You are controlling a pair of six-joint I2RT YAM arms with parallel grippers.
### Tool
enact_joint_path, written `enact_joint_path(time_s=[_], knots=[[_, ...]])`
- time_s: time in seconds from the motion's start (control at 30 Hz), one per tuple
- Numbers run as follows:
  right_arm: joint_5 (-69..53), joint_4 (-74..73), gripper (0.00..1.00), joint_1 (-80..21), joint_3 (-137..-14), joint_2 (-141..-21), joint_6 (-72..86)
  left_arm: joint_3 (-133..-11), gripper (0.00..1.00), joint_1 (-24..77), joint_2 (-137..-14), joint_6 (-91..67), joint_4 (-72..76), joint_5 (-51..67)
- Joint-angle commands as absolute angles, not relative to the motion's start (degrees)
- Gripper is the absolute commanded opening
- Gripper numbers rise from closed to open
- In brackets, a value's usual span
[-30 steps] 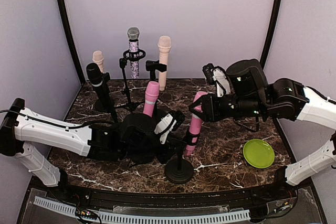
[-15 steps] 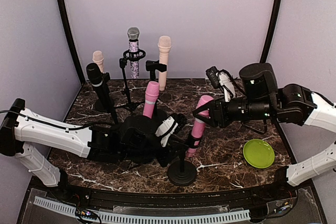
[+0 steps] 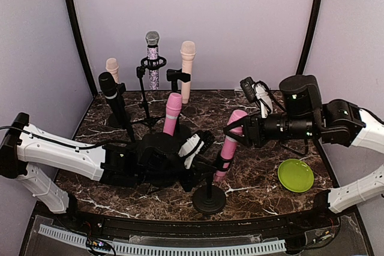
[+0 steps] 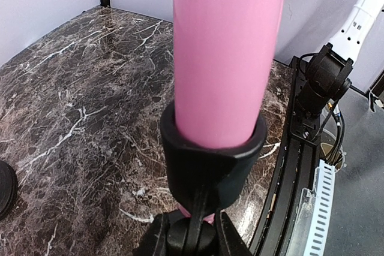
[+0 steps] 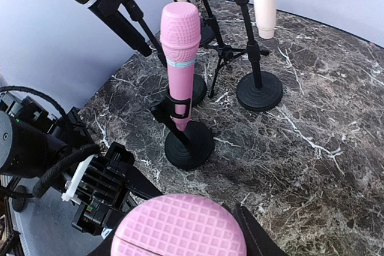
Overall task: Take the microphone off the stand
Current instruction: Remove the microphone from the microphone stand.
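Note:
The pink microphone [image 3: 227, 143] sits tilted in the black clip [image 4: 211, 159] of a round-based stand [image 3: 209, 199] at the front middle. Its shaft fills the left wrist view [image 4: 225, 52]. My left gripper [image 3: 206, 153] is shut on the stand's joint just below the clip [image 4: 189, 238]. My right gripper [image 3: 236, 131] is shut on the microphone's head, whose pink grille [image 5: 180, 229] shows between its fingers [image 5: 255, 235].
A second pink microphone [image 3: 172, 112] stands in its stand just behind. A black microphone [image 3: 111, 96], a small peach one [image 3: 112, 66], a glitter one [image 3: 152, 58] and a cream one [image 3: 187, 68] stand at the back. A green plate [image 3: 295, 175] lies at the right.
My right gripper has moved right with the microphone's head, tilting the microphone further right. The stand's base has slid slightly right. My left gripper stays on the stand.

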State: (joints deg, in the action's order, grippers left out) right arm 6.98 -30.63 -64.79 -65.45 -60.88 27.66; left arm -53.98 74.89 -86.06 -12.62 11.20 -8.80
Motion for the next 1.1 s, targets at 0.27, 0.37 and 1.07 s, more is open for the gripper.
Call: enact_joint_path(time_s=[0.27, 0.37, 1.07], knots=[[23.0, -29.9, 0.18, -64.4, -75.8, -61.2, 37.2, -53.1, 0.0, 74.7, -90.6, -10.6, -0.8, -9.4], [23.5, -30.3, 0.18, -64.3, -75.9, -61.0, 37.8, -53.2, 0.0, 74.7, -90.8, -10.5, -0.9, -9.3], [24.4, -31.2, 0.18, -63.8, -78.1, -61.0, 37.9, -52.5, 0.0, 74.7, -90.5, -11.0, -1.0, -9.2]])
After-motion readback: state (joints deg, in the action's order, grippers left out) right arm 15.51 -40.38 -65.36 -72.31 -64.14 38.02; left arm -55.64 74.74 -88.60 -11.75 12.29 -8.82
